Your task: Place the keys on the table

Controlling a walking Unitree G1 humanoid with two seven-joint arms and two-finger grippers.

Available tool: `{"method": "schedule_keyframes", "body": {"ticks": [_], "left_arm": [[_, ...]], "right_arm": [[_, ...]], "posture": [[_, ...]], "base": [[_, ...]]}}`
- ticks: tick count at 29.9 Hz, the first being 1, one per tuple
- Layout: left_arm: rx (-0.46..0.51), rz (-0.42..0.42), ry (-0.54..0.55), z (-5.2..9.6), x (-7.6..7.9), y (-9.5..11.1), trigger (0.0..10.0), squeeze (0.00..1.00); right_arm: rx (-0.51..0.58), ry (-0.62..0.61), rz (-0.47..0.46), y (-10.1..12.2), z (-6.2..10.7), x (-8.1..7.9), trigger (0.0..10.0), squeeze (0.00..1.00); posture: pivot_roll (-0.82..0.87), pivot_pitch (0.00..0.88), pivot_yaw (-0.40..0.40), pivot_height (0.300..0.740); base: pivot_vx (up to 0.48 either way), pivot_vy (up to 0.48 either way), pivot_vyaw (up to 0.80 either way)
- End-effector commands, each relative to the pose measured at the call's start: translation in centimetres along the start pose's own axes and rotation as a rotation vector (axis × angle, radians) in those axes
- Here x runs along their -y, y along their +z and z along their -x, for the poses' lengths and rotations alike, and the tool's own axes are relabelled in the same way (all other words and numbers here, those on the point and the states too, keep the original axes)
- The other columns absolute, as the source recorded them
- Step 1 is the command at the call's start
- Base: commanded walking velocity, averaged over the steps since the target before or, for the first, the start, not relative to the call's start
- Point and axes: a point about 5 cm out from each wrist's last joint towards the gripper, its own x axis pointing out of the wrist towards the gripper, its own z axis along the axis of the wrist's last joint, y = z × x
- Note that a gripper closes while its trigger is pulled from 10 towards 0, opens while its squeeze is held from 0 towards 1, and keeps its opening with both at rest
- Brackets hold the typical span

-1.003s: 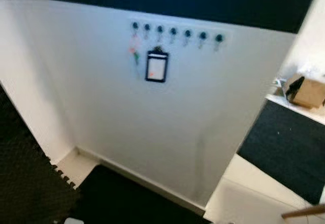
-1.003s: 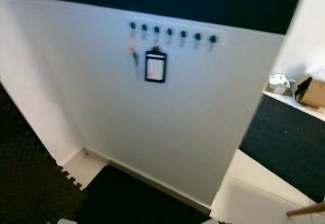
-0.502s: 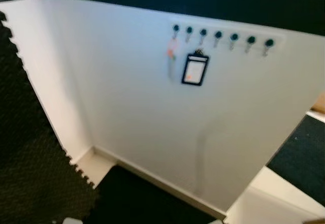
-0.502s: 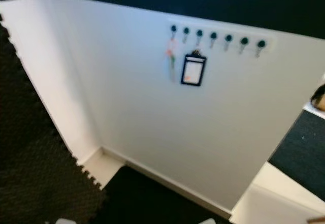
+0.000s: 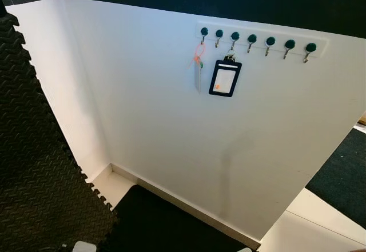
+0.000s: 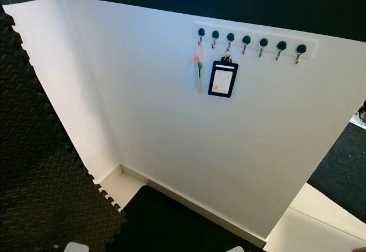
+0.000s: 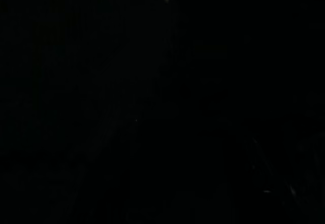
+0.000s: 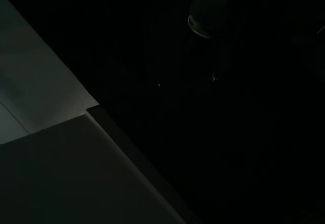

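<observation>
Jaws: I cannot tell either state. Keys (image 5: 198,69) at one o'clock look light, dangly; I'd pinch their orange loop (image 5: 199,52).

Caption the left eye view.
Keys and a badge holder hang from a hook rail on a white wall.

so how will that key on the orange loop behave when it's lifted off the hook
The key on its orange loop hangs straight down from the leftmost dark-knobbed hook, so it will probably dangle and swing. It looks thin and light. The loop may snag on the hook.
</observation>
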Motion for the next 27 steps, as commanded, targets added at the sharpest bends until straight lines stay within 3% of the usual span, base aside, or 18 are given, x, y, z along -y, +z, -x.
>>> {"method": "schedule_keyframes", "body": {"ticks": [1,3,4,5,6,9,10,11,12,13,14,15,18,20,24,27], "left_arm": [[0.061,-0.015,-0.012,-0.2,-0.1,1.6,10.0,0.00],[0.198,-0.010,-0.008,-0.8,-0.7,5.6,10.0,0.00],[0.198,-0.010,-0.008,-0.8,-0.7,5.6,10.0,0.00],[0.279,0.001,-0.003,-1.2,-1.0,8.4,10.0,0.00],[0.279,0.001,-0.003,-1.2,-1.0,8.4,10.0,0.00],[0.493,0.075,-0.012,-1.6,-1.5,16.9,10.0,0.00],[0.493,0.075,-0.012,-1.6,-1.5,16.9,10.0,0.00],[0.600,0.129,-0.046,-0.9,-1.3,21.2,10.0,0.00],[0.640,0.140,-0.062,-0.4,-1.1,22.7,10.0,0.00],[0.640,0.140,-0.062,-0.4,-1.1,22.7,10.0,0.00],[0.687,0.118,-0.085,0.3,-0.6,24.9,10.0,0.00],[0.687,0.118,-0.085,0.3,-0.6,24.9,10.0,0.00],[0.728,0.097,-0.108,1.5,0.3,27.1,10.0,0.00],[0.737,0.107,-0.126,1.9,0.7,27.6,10.0,0.00],[0.776,0.080,-0.170,3.6,1.5,28.4,10.0,0.00],[0.769,0.071,-0.179,3.9,1.9,28.1,10.0,0.00]], "right_arm": [[0.023,-0.009,-0.006,0.4,-0.1,0.1,10.0,0.00],[0.094,-0.030,-0.013,1.9,-0.6,0.5,10.0,0.00],[0.094,-0.030,-0.013,1.9,-0.6,0.5,10.0,0.00],[0.156,-0.049,-0.024,3.5,-1.2,0.9,10.0,0.00],[0.156,-0.049,-0.024,3.5,-1.2,0.9,10.0,0.00],[0.398,-0.117,-0.100,10.0,-2.5,2.0,10.0,0.00],[0.398,-0.117,-0.100,10.0,-2.5,2.0,10.0,0.00],[0.554,-0.150,-0.149,14.3,-2.5,2.5,10.0,0.00],[0.615,-0.161,-0.165,16.0,-2.4,2.8,10.0,0.00],[0.615,-0.161,-0.165,16.0,-2.4,2.8,10.0,0.00],[0.723,-0.191,-0.189,18.8,-1.8,3.3,10.0,0.00],[0.723,-0.191,-0.189,18.8,-1.8,3.3,10.0,0.00],[0.856,-0.244,-0.219,22.4,-0.5,4.4,10.0,0.00],[0.883,-0.262,-0.224,23.1,-0.1,4.8,10.0,0.00],[0.901,-0.278,-0.242,23.4,0.7,5.3,10.0,0.00],[0.884,-0.271,-0.223,23.0,1.1,4.9,10.0,0.00]], "posture": [[0.16,0.145,0.004,0.740],[0.16,0.147,0.003,0.740],[0.16,0.147,0.003,0.740],[0.16,0.150,0.003,0.740],[0.16,0.150,0.003,0.740],[0.14,0.151,0.010,0.740],[0.14,0.151,0.010,0.740],[0.13,0.149,0.013,0.740],[0.13,0.148,0.013,0.740],[0.13,0.148,0.013,0.740],[0.13,0.144,0.015,0.740],[0.13,0.144,0.015,0.740],[0.11,0.135,0.018,0.740],[0.11,0.132,0.017,0.740],[0.10,0.127,0.017,0.740],[0.10,0.123,0.017,0.740]], "base": [[0.000,0.000,0.00],[0.000,0.000,0.00],[0.000,0.000,0.00],[0.000,0.000,0.00],[0.000,0.000,0.00],[0.000,0.000,0.00],[0.000,0.000,0.00],[0.000,0.000,0.00],[0.000,0.000,0.00],[0.000,0.000,0.00],[0.000,0.000,0.00],[0.000,0.000,0.00],[0.000,0.000,0.00],[0.000,0.000,0.00],[0.000,0.000,0.00],[0.000,0.000,0.00]]}}
